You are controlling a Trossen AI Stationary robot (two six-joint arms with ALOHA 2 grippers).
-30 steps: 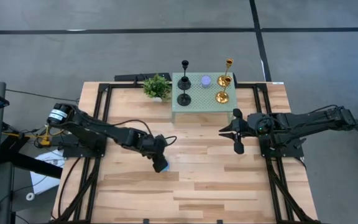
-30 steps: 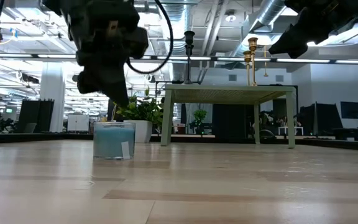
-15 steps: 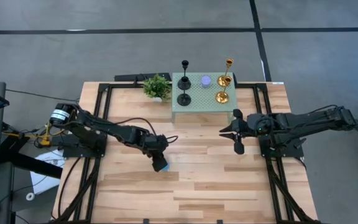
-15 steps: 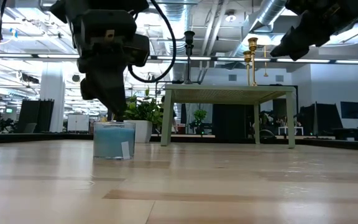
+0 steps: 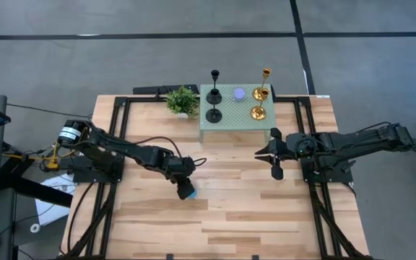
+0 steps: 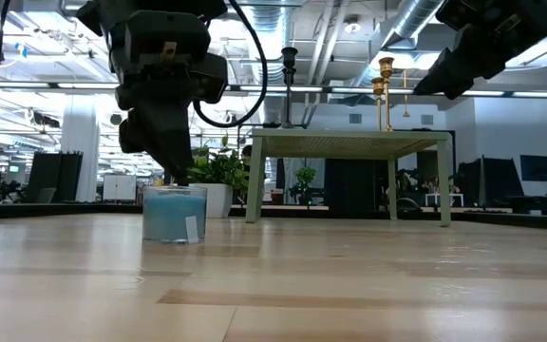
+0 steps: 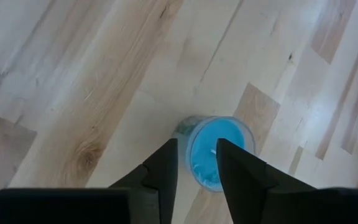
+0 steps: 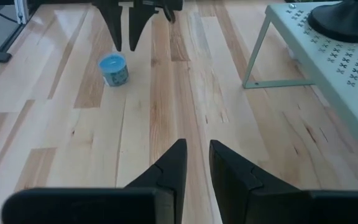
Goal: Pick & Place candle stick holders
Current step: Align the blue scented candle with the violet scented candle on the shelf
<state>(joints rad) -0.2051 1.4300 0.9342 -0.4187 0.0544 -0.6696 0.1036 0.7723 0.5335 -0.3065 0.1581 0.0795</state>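
The blue candle holder (image 5: 188, 193) stands upright on the wooden bench (image 5: 251, 209), left of the middle and well apart from the rest. The left claw (image 5: 183, 186) hangs directly above it with its fingers (image 7: 166, 163) parted and straddling one side of the rim; in the low view the fingertips sit just over the top of the glass, and the claw grips nothing. The right claw (image 5: 274, 156) waits in the air over the bench's right half, near the front corner of the small green perforated stand (image 5: 226, 115), its jaws a little apart and empty.

On that stand, at the far edge of the bench, are two black stemmed holders (image 5: 214, 94), the low purple holder (image 5: 239, 93) between the pairs, and two gold stemmed holders (image 5: 259, 103). A small green plant (image 5: 182, 100) sits on the bench just beside the stand's left end.
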